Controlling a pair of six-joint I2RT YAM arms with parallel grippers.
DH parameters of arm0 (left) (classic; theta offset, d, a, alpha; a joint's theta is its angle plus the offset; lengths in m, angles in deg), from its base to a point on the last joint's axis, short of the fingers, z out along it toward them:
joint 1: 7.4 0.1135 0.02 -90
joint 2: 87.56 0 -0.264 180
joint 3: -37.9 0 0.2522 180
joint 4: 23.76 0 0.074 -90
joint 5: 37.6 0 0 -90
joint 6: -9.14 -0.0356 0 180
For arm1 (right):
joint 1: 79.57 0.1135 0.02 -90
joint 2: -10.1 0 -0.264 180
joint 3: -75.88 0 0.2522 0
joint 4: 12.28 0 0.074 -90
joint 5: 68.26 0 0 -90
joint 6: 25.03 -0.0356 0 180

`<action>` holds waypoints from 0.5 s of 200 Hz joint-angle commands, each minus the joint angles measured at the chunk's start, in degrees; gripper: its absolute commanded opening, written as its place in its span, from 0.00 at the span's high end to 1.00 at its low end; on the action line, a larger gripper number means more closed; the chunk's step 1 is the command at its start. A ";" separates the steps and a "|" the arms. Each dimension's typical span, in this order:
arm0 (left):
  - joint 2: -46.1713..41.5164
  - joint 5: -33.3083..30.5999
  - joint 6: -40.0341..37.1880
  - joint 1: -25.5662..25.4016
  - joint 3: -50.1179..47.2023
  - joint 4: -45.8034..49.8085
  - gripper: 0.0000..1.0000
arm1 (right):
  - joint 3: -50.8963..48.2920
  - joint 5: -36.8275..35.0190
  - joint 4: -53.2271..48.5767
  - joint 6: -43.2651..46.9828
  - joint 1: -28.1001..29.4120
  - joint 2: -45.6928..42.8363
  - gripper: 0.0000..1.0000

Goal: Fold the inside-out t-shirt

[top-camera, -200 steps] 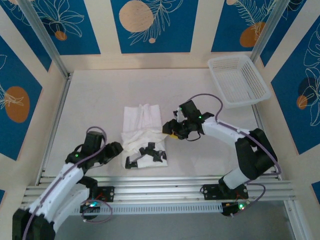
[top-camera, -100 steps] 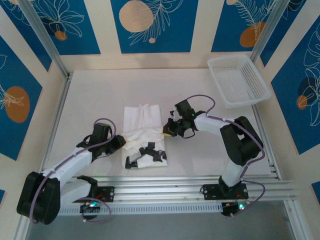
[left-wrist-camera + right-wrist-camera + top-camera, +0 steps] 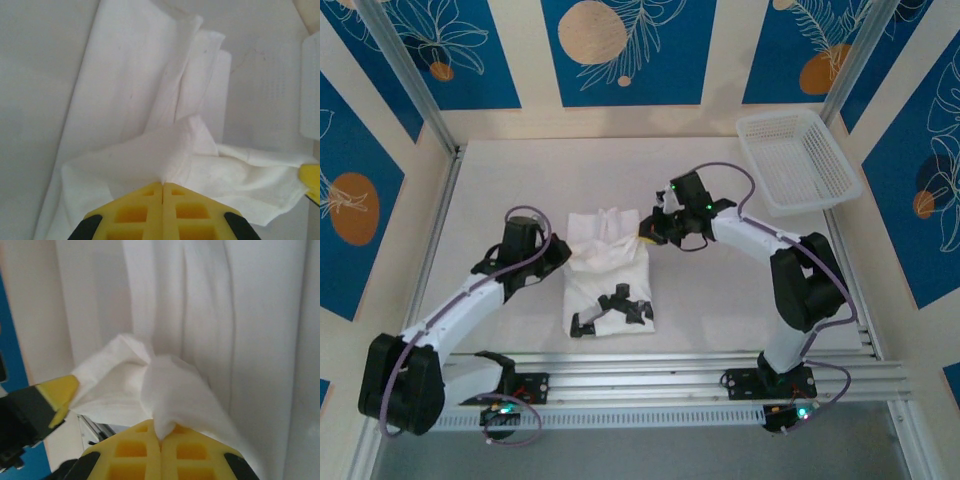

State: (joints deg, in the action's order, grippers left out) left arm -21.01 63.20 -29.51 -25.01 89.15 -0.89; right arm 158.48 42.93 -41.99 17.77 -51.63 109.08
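The inside-out t-shirt (image 3: 608, 262) is a white, partly folded bundle lying mid-table, with a few dark marks on its near part. My left gripper (image 3: 563, 252) is at its left edge. In the left wrist view the yellow fingertips (image 3: 163, 184) are pressed together, pinching a lifted fold of the shirt (image 3: 145, 100). My right gripper (image 3: 646, 230) is at the shirt's right edge. It is shut on a bunched corner (image 3: 161, 432) of the shirt (image 3: 200, 315). A strip of cloth hangs stretched between the two grippers.
A rigid white mesh basket (image 3: 798, 160) stands at the far right corner. Metal rails (image 3: 640, 380) run along the near edge by the arm bases. Blue patterned walls close in the table on three sides.
Both grippers have shut on the shirt's side edges. Both have moved away from the near edge toward the far side, lifting the cloth's middle over the far part.
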 commanded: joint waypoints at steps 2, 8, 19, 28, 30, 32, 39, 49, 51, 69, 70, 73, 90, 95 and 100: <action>3.91 -2.12 0.78 1.40 3.17 -2.36 1.00 | 5.36 2.95 -1.36 -0.64 -1.55 3.57 1.00; 4.86 -2.74 0.68 1.55 4.05 -2.86 1.00 | 6.68 2.78 -1.66 -0.16 -1.74 4.42 1.00; 7.11 -3.74 0.38 1.99 5.55 -3.89 1.00 | 9.10 1.98 -2.06 0.35 -2.21 6.23 1.00; 9.25 -4.31 -0.06 2.54 7.09 -4.39 1.00 | 10.75 2.43 -1.90 0.50 -2.77 8.14 1.00; 9.91 -4.48 -0.10 2.63 7.47 -4.37 1.00 | 11.15 2.49 -1.90 0.41 -2.91 8.64 1.00; 10.34 -4.61 -0.11 2.83 7.82 -4.38 1.00 | 11.56 2.53 -1.92 0.39 -3.01 9.09 1.00; 12.38 -4.55 -0.33 3.31 9.08 -4.66 1.00 | 12.85 2.84 -1.94 0.20 -3.44 10.82 1.00; 15.37 -4.01 -0.96 3.95 10.90 -5.23 1.00 | 14.32 3.71 -1.13 -0.04 -3.96 13.31 1.00; 15.96 -3.92 -0.98 4.13 11.17 -5.26 1.00 | 14.59 3.82 -0.98 -0.03 -4.02 13.86 1.00; 21.26 -3.05 -1.24 5.21 13.46 -7.87 1.00 | 17.70 4.52 -0.13 0.35 -4.93 18.48 0.89; 21.57 -3.02 -1.21 5.25 13.51 -8.09 1.00 | 17.93 4.54 -0.09 0.35 -5.01 18.81 0.88; 22.41 -2.96 -1.11 5.51 13.74 -8.71 1.00 | 18.53 4.73 0.09 0.48 -5.23 19.54 0.88; 27.20 -2.82 0.14 7.29 15.15 -11.86 1.00 | 23.04 5.26 0.23 0.84 -6.58 23.93 0.85; 28.53 -2.58 0.67 8.04 15.59 -12.72 1.00 | 24.84 5.43 -0.14 1.09 -6.94 25.30 0.84; 29.75 -2.17 1.18 8.77 16.16 -13.46 0.99 | 26.77 5.45 -0.98 1.31 -7.30 26.58 0.82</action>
State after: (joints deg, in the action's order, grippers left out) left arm 3.69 60.73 -29.77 -19.37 102.71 -8.89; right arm 178.15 46.04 -42.10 17.93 -57.16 131.22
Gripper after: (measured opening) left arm 0.044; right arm 0.154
